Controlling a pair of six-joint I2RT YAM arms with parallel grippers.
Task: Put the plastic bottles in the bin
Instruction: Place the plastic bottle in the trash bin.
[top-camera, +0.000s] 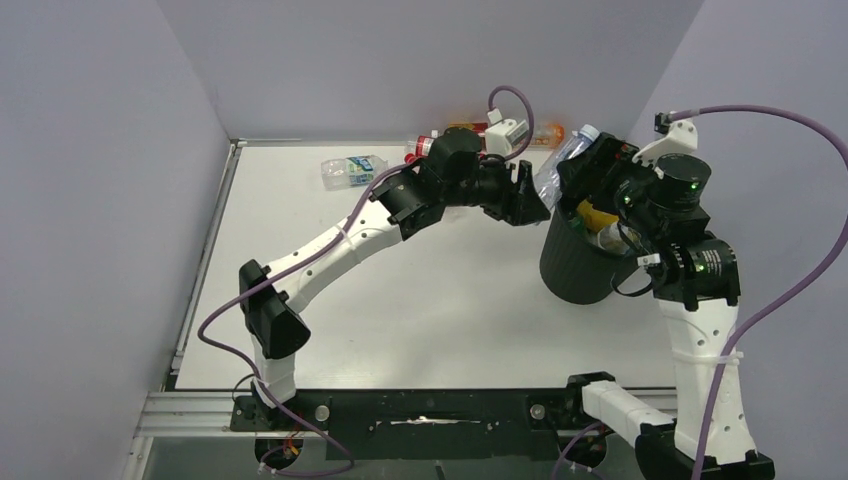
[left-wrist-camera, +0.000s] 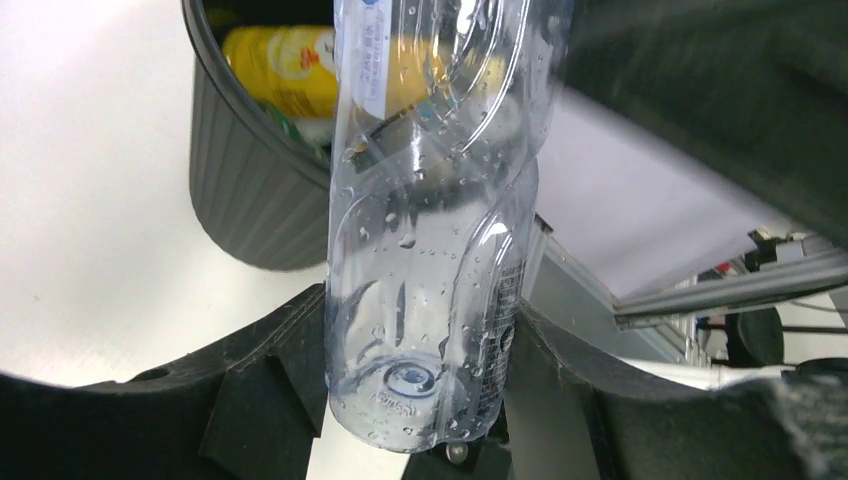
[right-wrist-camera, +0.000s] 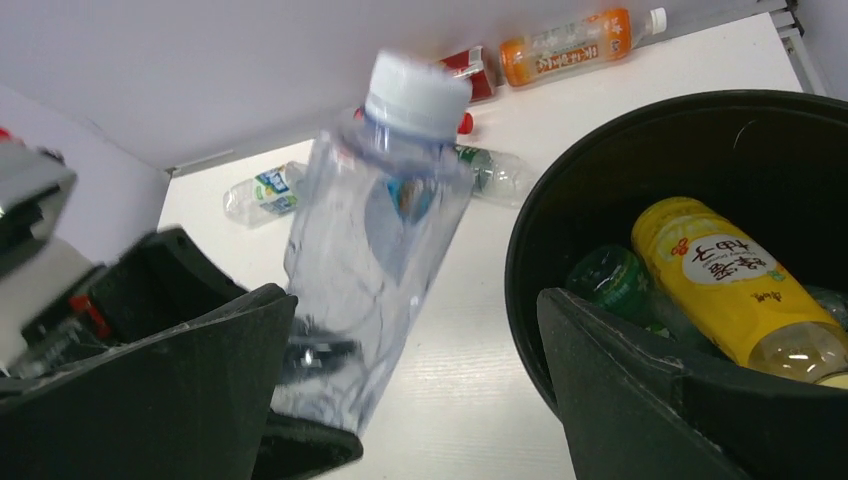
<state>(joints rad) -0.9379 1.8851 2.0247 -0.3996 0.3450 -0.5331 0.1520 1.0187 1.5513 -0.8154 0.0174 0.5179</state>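
From above, the left end effector (top-camera: 527, 203) grips a clear bottle (top-camera: 558, 165), tilted at the bin (top-camera: 580, 270) rim. Its wrist view shows the bottle's base clamped. The right wrist view shows the right end effector (right-wrist-camera: 415, 300) spread wide beside the bin, with a yellow bottle (right-wrist-camera: 735, 275) inside.

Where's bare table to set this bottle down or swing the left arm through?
Bare table lies left of the bin, down to the near edge. Crowded: loose bottles along the back wall; at the bin's rim, the left gripper, its clear bottle and the open right gripper.
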